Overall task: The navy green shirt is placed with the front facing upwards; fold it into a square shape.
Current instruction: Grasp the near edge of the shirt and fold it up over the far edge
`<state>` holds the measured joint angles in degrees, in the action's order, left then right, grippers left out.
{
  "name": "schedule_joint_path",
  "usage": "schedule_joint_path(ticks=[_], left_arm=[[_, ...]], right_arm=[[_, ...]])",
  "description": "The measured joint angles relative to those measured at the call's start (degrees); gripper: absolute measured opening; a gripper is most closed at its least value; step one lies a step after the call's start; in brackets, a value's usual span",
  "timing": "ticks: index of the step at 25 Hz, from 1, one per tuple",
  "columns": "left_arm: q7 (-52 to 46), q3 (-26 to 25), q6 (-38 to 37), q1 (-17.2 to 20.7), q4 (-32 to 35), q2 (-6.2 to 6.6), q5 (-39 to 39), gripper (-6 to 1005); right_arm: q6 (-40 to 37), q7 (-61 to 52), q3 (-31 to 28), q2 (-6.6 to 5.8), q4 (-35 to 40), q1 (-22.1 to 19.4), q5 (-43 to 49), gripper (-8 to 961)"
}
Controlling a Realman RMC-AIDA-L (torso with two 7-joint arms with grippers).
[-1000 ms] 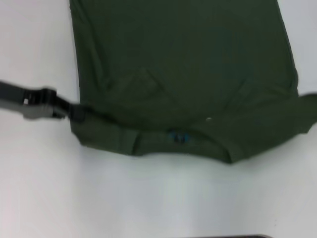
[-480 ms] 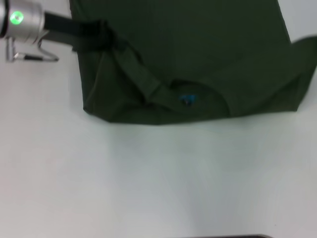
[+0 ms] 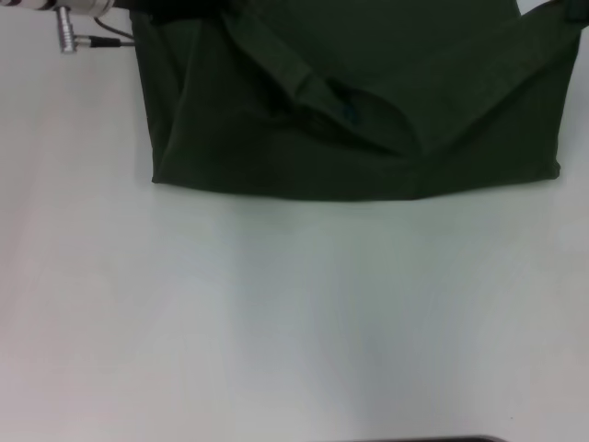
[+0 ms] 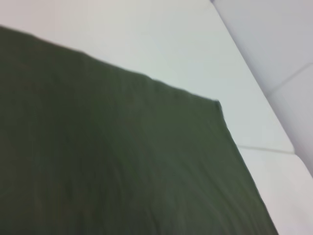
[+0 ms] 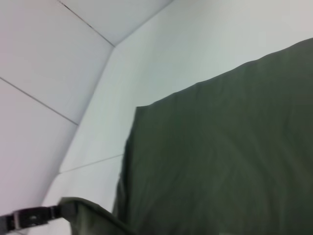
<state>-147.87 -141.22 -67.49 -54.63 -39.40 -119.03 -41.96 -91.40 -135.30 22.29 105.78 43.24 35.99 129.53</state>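
Shirt (image 3: 350, 110) cut off by head view's top edge; far part unseen. Left arm (image 3: 64, 11) only partly in frame at top left, gripper fingers hidden. Neck print (image 3: 348, 110) too blurred to read.

The shirt (image 3: 368, 110) is a dark olive green, with no print showing on the cloth turned up but a small one at the neck. A small teal mark (image 3: 349, 112) sits at its neckline, off to the right of the left gripper (image 3: 147, 14), whose arm end is silver metal with black parts. Under the shirt, the table (image 3: 276, 322) is plain white. In both wrist views the cloth is the same flat green against white.
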Motion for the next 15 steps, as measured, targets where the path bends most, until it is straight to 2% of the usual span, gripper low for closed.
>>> schedule_joint_path(ticks=[6,15], left_arm=[[-0.5,2.7,6.7,-0.3,0.3,-0.77,0.0,43],[-2.9,4.7,12.5,-1.0,0.4,-1.29,0.0,63]], right_arm=[[8.3,0.6,4.8,1.42,0.0,0.9,0.1,51],[17.4,0.6,10.2,1.62,0.2,2.5,0.2,51]])
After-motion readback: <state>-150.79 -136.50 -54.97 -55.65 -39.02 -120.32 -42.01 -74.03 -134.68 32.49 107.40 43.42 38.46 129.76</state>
